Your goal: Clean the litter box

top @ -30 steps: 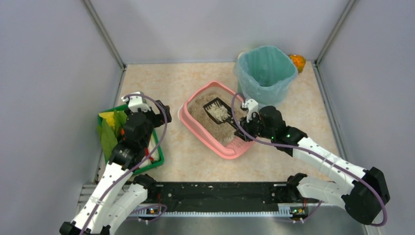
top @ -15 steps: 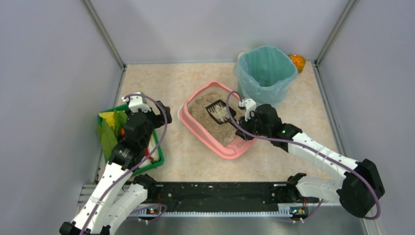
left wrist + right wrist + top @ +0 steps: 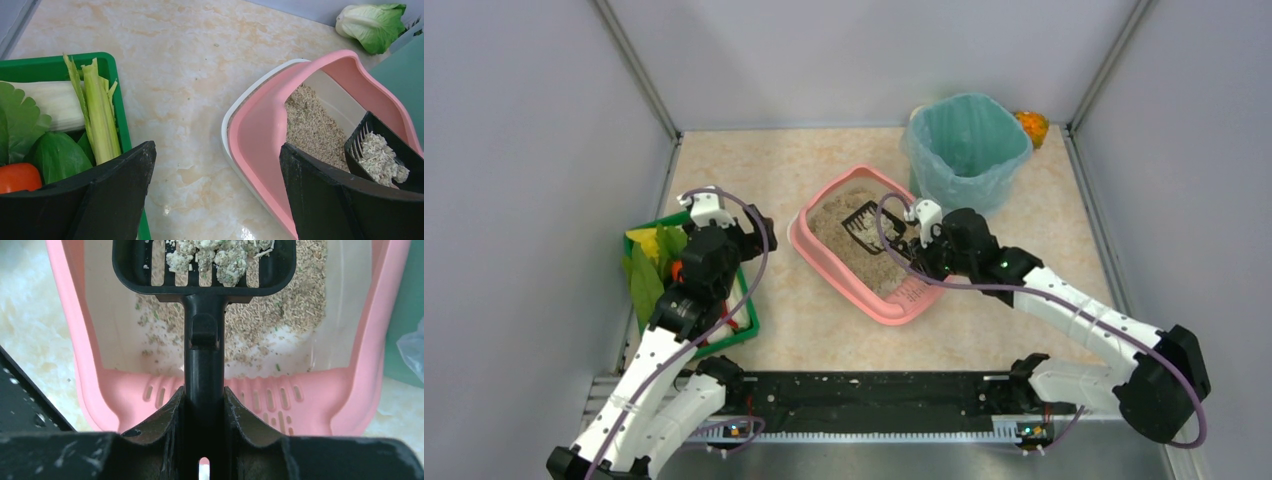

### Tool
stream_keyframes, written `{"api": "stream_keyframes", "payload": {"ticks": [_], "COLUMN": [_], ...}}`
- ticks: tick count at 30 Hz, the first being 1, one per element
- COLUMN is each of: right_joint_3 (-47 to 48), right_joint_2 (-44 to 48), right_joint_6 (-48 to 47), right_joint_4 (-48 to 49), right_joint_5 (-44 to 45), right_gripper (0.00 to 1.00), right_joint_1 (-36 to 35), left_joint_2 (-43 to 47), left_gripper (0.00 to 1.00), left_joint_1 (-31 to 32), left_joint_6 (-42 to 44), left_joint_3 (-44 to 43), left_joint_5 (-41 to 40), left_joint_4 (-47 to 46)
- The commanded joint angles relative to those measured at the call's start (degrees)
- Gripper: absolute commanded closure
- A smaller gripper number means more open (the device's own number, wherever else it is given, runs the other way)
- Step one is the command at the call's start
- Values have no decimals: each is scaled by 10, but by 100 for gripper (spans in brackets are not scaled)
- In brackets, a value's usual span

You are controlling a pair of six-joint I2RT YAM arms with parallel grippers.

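Right claw (image 3: 202,401) clamps black slotted plastic scoop (image 3: 202,277), clumps (image 3: 216,257) aboard, over shallow pink plastic litter box (image 3: 894,305); left claw (image 3: 217,175) gapes wide.

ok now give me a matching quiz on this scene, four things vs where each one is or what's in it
Things:
1. litter box
2. scoop
3. bin
4. green tray

Places:
a. far right corner of the table, teal liner
b. left side, vegetables inside
c. clamped in the right jaws, clumps on it
d. middle, sandy litter inside

Pairs: 1-d, 2-c, 3-a, 4-b
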State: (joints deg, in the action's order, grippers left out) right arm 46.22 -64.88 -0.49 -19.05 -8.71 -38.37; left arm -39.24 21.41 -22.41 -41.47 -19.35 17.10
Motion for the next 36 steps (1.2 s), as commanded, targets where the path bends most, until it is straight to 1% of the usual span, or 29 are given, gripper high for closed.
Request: {"api": "stream_keyframes", "payload": {"ticks": [1,3,4,7,8,11,12,14,15,16,17,18,19,20,23,24,25,27,28,30,31,32,33,34,35,36], "right_joint_3": [5,-12,-6,25,15,-22,-20,8,10,1,-13,-26,-31,-20,39,33,13,-43,-43,-20,-28,-45,-69,-89,-90,-65], "right_joint_2": [53,63,59,54,61,74,66,44,41,45,53,59,58,47,11,17,30,50,49,46,58,76,92,95,83,62], "right_joint_6": [-75,-67,-70,-116,-128,-127,-127,-143,-154,-168,-180,-186,-186,-183,-182,-193,-203,-203,-190,-155,-152,-158,-169,-169,-159,-149], "right_joint_4": [4,73,65,-41,-39,88,102,29,-9,-24,-2,42,78,81,-53,-54,-18,111,127,32,-1,26,85,159,191,150], "right_joint_5": [78,84,102,162,175,165,170,212,234,253,266,268,253,242,295,304,301,267,257,266,272,273,270,267,259,249], "right_gripper": [100,100,100,100,100,100,100,100,100,100,100,100,100,100,100,100,100,100,100,100,100,100,100,100,100,100], "right_joint_1": [-24,-26,-33,-61,-62,-65,-75,-97,-102,-104,-104,-104,-106,-113,-134,-134,-134,-132,-132,-132,-132,-132,-130,-127,-122,-120], "left_joint_2": [-5,-2,-3,-5,-4,-2,-4,-11,-12,-12,-9,-7,-3,-3,-11,-11,-10,-5,-5,-10,-13,-15,-14,-13,-12,-14], "left_gripper": [2,2,2,2,2,2,2,2,2,2,2,2,2,2,2,2,2,2,2,2,2,2,2,2,2,2], "left_joint_1": [-2,-3,-3,-3,-3,-3,-3,-2,-2,-2,-2,-2,-2,-2,-2,-3,-2,-3,-3,-3,-3,-3,-2,-3,-3,-2], "left_joint_6": [-3,-1,-1,2,2,1,-1,0,0,0,1,2,3,3,3,3,3,5,8,10,10,10,9,12,14,16], "left_joint_3": [-21,-13,-13,-18,-17,-5,-4,-13,-18,-19,-16,-9,-3,0,-10,-13,-13,-3,0,-7,-13,-17,-16,-12,-8,-8], "left_joint_5": [-9,-10,-11,-18,-21,-21,-18,-17,-19,-22,-24,-24,-23,-22,-19,-21,-22,-20,-18,-18,-19,-20,-19,-16,-13,-12], "left_joint_4": [-21,-28,-28,-24,-24,-34,-35,-28,-23,-21,-22,-27,-33,-37,-24,-21,-21,-34,-40,-34,-26,-23,-24,-29,-34,-38]}}
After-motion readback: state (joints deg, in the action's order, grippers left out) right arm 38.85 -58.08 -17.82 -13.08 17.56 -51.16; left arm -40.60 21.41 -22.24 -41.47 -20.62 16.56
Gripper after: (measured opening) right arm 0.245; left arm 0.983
